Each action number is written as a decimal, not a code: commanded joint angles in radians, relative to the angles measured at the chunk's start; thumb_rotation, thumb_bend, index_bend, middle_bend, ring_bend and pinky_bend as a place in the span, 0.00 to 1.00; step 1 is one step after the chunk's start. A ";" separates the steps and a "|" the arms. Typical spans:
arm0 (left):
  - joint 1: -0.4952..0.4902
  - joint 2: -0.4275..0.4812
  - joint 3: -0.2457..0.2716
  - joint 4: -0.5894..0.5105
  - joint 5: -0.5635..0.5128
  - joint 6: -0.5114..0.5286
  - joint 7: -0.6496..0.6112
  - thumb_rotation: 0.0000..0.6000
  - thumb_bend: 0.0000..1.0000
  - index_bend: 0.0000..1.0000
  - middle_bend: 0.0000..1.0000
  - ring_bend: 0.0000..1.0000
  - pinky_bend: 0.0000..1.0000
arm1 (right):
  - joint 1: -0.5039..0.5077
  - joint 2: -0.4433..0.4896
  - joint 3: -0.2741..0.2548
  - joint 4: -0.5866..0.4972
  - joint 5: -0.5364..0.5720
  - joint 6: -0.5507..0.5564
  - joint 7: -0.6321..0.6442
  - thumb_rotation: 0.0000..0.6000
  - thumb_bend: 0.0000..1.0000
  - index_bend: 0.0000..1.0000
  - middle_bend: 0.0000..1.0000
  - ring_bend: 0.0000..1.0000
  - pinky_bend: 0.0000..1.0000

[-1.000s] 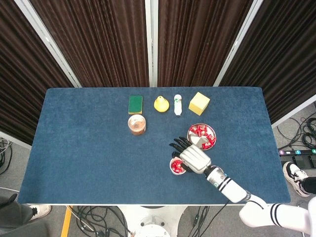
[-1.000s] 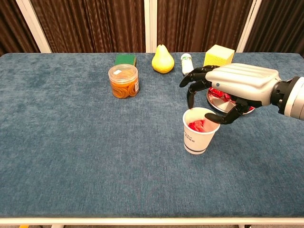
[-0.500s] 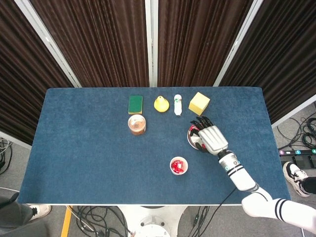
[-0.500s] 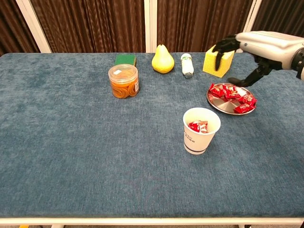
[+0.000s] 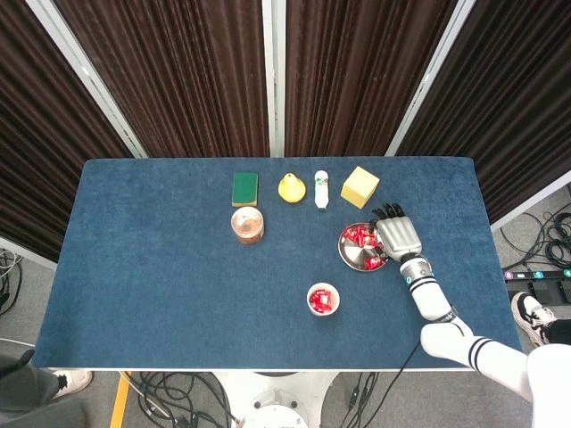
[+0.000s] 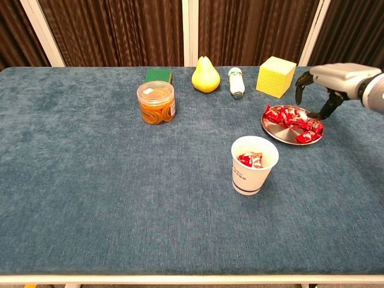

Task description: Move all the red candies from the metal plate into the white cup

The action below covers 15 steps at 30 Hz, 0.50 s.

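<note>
A: Item, red wrapped candies: several lie in the round metal plate, a few already in the white paper cup standing nearer the table's front edge.

B: Right hand: empty, fingers apart and curved downward, poised over the plate's far right rim. Left hand: not visible.

A: Step, by my reading: reaching for another candy.

B: Next move likely needs lowering, pinching one wrapper, then carrying it above the cup.

Right hand: silver-grey ribbed back, black fingers
Wrist: black ring, small teal light
Forearm: white segmented casing, black bands
Upper arm: white shell, dark stripes near the joint
</note>
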 commanded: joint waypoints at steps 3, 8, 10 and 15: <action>0.000 0.000 0.000 -0.002 -0.002 -0.002 0.002 1.00 0.07 0.18 0.11 0.08 0.15 | 0.025 -0.060 0.003 0.082 0.020 -0.033 -0.017 1.00 0.28 0.41 0.12 0.00 0.00; 0.002 0.000 0.001 -0.001 -0.005 -0.003 0.000 1.00 0.07 0.18 0.11 0.08 0.15 | 0.038 -0.094 0.010 0.138 0.031 -0.054 -0.021 1.00 0.28 0.41 0.12 0.00 0.00; 0.003 0.000 0.001 0.001 -0.006 -0.003 -0.003 1.00 0.07 0.18 0.11 0.08 0.15 | 0.042 -0.104 0.012 0.157 0.033 -0.061 -0.022 1.00 0.28 0.41 0.12 0.00 0.00; 0.003 0.000 0.002 0.005 -0.005 -0.004 -0.014 1.00 0.07 0.18 0.11 0.08 0.15 | 0.050 -0.131 0.013 0.193 0.030 -0.075 -0.022 1.00 0.28 0.41 0.12 0.00 0.00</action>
